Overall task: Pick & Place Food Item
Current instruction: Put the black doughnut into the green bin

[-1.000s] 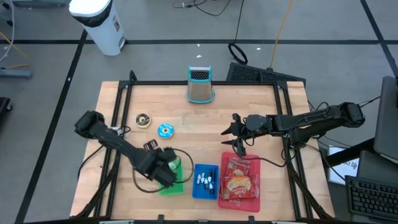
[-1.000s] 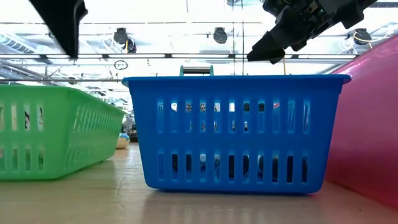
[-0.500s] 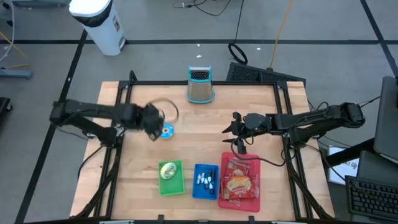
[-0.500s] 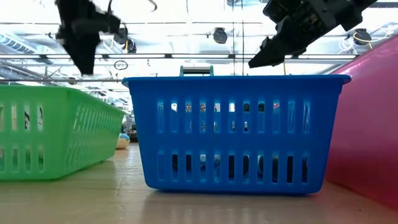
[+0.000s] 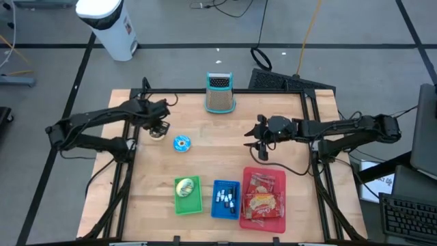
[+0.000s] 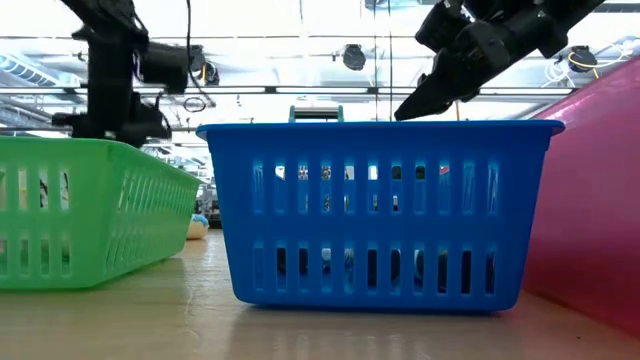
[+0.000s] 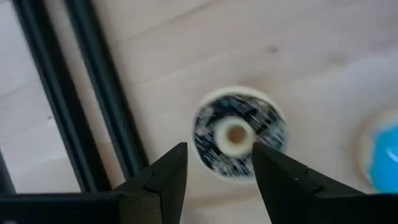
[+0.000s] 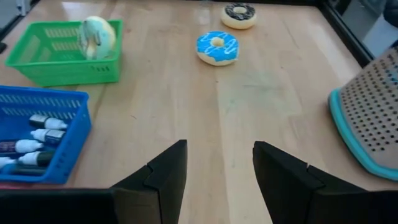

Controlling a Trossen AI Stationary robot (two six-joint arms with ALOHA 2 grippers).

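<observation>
The dark donut (image 5: 158, 132) lies near the table's (image 5: 287, 109) left edge, toward the far corner, with the blue donut (image 5: 181, 143) just beside it. The left gripper (image 5: 158, 121) hangs right over the dark donut, fingers apart and empty, one to each side of it as its own camera sees things. This looks like the reach step of a fresh pick; the next move calls for a straight drop until the fingers flank the donut, then a squeeze. A green-iced donut (image 5: 184, 186) already sits in the green basket (image 5: 188, 204) at the near edge. A second ago the left gripper was over that basket; since then it has swung across to the far-left side. The right gripper (image 5: 259, 141) waits open mid-table, and it has edged slightly away from the red basket (image 5: 247, 173).
</observation>
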